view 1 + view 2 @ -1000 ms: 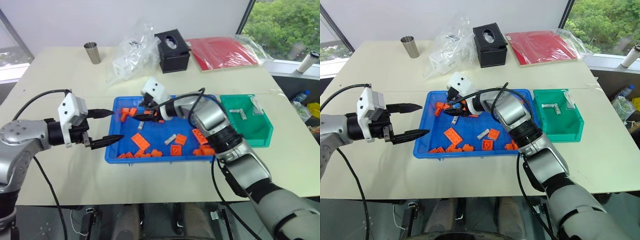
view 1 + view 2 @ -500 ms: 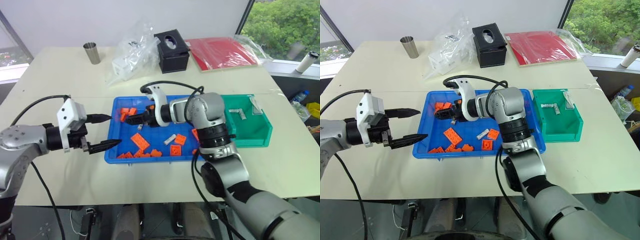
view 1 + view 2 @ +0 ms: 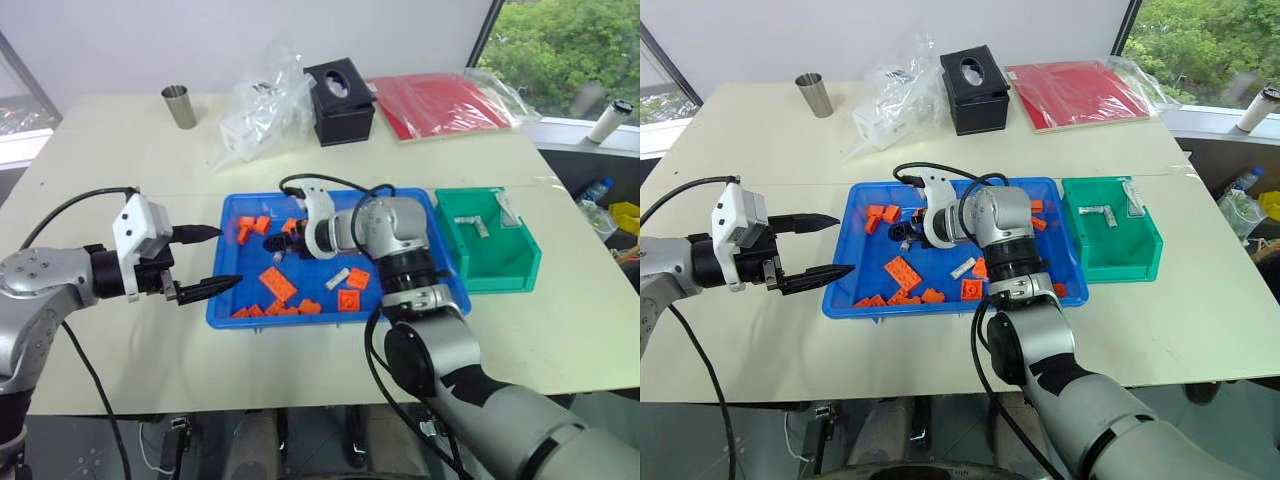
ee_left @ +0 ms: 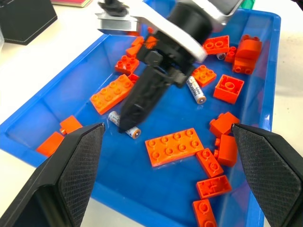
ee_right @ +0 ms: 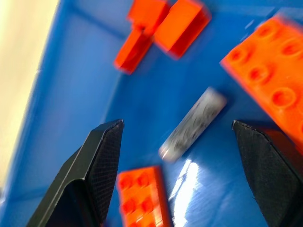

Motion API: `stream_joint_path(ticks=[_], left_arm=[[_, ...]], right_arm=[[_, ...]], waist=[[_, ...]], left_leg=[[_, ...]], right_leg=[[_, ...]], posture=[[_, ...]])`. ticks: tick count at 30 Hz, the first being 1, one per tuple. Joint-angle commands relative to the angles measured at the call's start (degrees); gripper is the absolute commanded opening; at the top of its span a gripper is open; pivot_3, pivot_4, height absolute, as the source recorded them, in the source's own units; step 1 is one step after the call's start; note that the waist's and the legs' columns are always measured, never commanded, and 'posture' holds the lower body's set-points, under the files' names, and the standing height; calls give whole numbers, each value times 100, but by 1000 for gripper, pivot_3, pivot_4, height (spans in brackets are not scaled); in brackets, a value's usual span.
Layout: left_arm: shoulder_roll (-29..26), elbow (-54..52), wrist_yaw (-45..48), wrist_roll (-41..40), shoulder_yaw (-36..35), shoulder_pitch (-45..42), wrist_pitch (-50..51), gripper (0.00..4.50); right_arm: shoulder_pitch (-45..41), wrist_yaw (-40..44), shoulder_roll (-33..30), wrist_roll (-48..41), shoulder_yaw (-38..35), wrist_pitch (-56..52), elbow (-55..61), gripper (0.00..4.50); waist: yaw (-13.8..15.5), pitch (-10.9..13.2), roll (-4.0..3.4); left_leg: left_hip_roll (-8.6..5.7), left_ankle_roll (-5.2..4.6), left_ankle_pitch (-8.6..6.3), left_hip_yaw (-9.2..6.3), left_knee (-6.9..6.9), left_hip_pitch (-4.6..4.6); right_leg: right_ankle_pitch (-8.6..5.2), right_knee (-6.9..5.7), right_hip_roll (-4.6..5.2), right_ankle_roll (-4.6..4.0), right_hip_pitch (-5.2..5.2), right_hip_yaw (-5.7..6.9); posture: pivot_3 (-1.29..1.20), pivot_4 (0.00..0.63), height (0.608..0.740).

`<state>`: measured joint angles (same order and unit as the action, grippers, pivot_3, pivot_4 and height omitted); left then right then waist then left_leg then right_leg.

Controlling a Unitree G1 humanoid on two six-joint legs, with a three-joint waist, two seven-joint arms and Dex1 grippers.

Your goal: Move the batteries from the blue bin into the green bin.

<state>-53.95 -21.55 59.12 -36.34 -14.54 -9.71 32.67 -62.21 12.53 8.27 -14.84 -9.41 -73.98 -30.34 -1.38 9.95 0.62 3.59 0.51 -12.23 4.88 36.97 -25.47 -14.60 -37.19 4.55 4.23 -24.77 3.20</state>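
Blue bin (image 3: 225, 300), battery (image 5: 193, 124) lying flat, diagonal

On the far left of the cream table (image 3: 120, 150) we see a small metal cup (image 3: 181, 105) standing upright. To its right lies a crumpled clear plastic bag (image 3: 262, 110), and just beside that a black tissue box (image 3: 343, 88). Further right we find a flat red folder (image 3: 440, 103) in clear wrap. Orange toy bricks (image 3: 279, 284) lie scattered nearer us.
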Motion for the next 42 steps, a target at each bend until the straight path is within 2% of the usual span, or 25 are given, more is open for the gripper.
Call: stream_joint_path(ticks=[1,5,6,8,14,15,24,27,31,33,37,39,42], left_arm=[[-1,-148,-9,-30,-168,-23,-130,4500],[4,-132,-12,-40,-170,-26,-155,4500],[1,-118,-7,-42,-175,-36,-160,4500],[-7,-94,3,-45,-181,-58,-164,4500],[-19,2,47,-52,-140,-190,-171,4500],[-16,28,55,-45,-116,-225,-176,4500],[71,293,194,25,222,-650,-206,4500],[126,302,233,2,293,-718,-165,4500],[258,243,266,46,467,-685,-207,4500],[327,199,268,40,528,-688,-195,4500],[435,177,338,14,673,-797,-180,4500],[458,213,402,26,739,-874,-192,4500],[508,325,461,77,840,-1002,-221,4500]], right_arm=[[-206,25,73,-26,107,258,-526,3758],[-194,156,89,-20,370,239,-632,3758],[-151,191,80,-19,450,202,-583,3531],[-101,214,62,-32,513,164,-527,2955],[-66,221,34,-52,578,125,-442,209],[-68,218,29,-49,579,121,-437,106],[-43,431,-233,-180,661,-73,204,106],[-102,617,-440,-515,413,-488,810,106],[-306,934,-1154,-1187,-389,-1590,2018,106],[-290,992,-1805,-1273,-614,-1786,2438,106],[338,1164,-3925,-1105,-741,-1729,3084,106],[738,1239,-4556,-1145,-892,-1813,3254,106],[1274,1256,-5095,-1101,-1144,-1749,3351,106]], waist=[[-8,0,0],[-38,-1,1],[-47,-1,1],[-75,-1,1],[-112,0,1],[-112,0,1],[-105,0,1],[-96,2,1],[-66,3,0],[-63,3,1],[103,6,1],[103,7,3],[26,9,0]], left_leg=[[0,0,0,0,0,1],[1,0,0,-2,0,1],[1,0,0,-3,0,2],[1,0,0,-4,0,2],[2,0,0,-6,-3,2],[2,0,0,-6,-4,2],[0,0,0,-5,-4,1],[0,0,0,-7,-3,-6],[0,0,0,-8,-3,-9],[-1,0,0,-7,-2,-10],[-10,-1,-1,-8,-2,-11],[-14,-3,-2,-5,-2,-16],[-8,-5,-3,7,-2,-8]], right_leg=[[0,0,0,0,1,0],[0,1,0,0,3,0],[0,1,0,0,3,0],[0,0,0,0,4,0],[0,0,-1,0,3,0],[0,0,-1,0,3,0],[0,1,0,0,3,0],[0,1,1,0,1,1],[0,2,2,1,0,1],[0,2,2,1,-1,2],[-4,17,9,-5,1,2],[-14,31,12,-22,2,1],[-12,28,7,-17,1,-5]], posture=[[0,150,736],[0,150,736],[0,150,736],[0,150,736],[0,150,736],[0,150,736],[0,150,736],[0,150,736],[0,150,736],[0,150,736],[0,150,736],[0,150,736],[0,150,736]])
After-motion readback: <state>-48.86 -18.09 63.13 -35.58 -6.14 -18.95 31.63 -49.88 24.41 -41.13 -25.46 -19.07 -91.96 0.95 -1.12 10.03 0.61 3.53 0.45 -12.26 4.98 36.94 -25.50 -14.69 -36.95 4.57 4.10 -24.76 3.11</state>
